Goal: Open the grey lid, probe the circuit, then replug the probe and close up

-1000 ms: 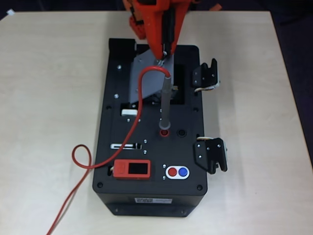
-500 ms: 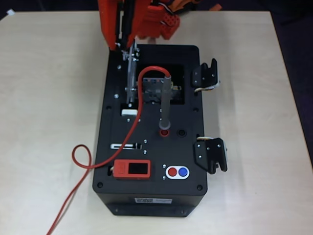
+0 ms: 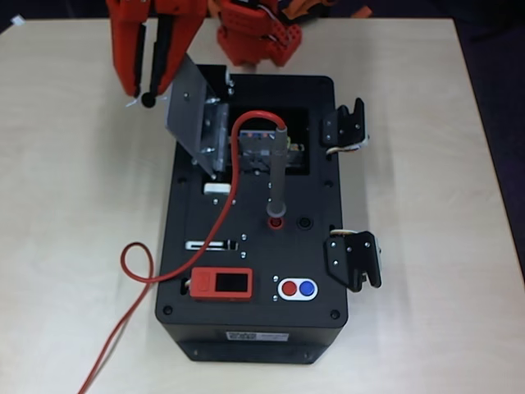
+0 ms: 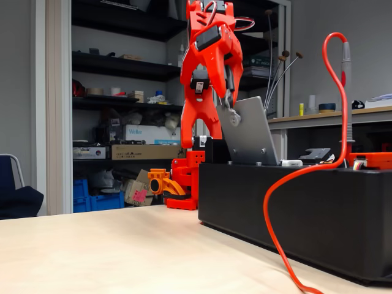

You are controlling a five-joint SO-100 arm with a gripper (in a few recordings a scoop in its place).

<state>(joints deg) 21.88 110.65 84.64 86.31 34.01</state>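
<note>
The grey lid [image 3: 190, 107] stands swung open past upright, leaning left off the black box [image 3: 254, 328]. My gripper [image 3: 148, 94] is over the table left of the box, its red fingers shut on the lid's small round knob [image 4: 233, 119]. In the fixed view the gripper [image 4: 229, 110] hangs at the lid's [image 4: 250, 135] upper edge. The circuit [image 3: 258, 148] lies uncovered in the square recess. The probe [image 3: 279, 172] stands upright in a red socket [image 3: 276, 222], and its red wire [image 3: 135, 263] loops off the box to the left. The fixed view shows the probe [image 4: 346, 92] at the right.
On the box top sit an orange-red display module [image 3: 220, 284] and a red and blue button pair [image 3: 297, 288]. Two black latches [image 3: 344, 127] [image 3: 354, 258] stick out on its right side. The arm's base [image 3: 254, 37] is behind the box. Bare table [image 3: 66, 205] lies left.
The gripper has moved left, swinging the lid from low over the recess, through upright, to leaning left. The circuit is now uncovered. The probe has not moved.
</note>
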